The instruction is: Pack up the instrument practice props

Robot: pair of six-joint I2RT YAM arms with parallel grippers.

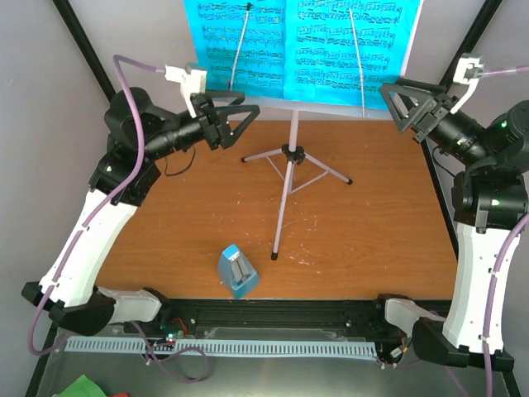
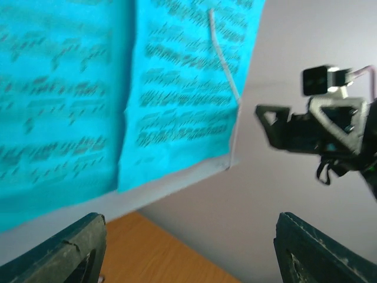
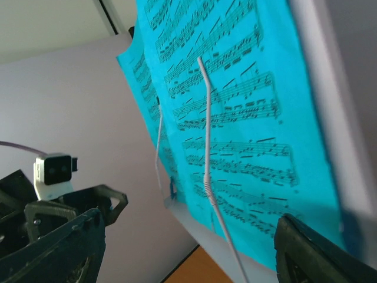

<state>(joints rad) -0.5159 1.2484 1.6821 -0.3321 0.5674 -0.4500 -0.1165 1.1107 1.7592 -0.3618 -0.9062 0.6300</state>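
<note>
Both the left pincer [image 1: 240, 124] and the right pincer [image 1: 391, 107] gape wide and hold nothing, flanking the sheet-music pages [image 1: 306, 41] on the music stand [image 1: 291, 153] between them, with the metronome [image 1: 238, 271] on the surface [image 1: 372, 231] well below both.

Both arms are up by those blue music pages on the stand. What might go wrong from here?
1. The sheet-music pages sit under thin wire holders; pulling them sideways might tear or crumple them.
2. The music stand rests on a slim tripod; a push from the left gripper or right gripper may tip it, perhaps onto the metronome.
</note>
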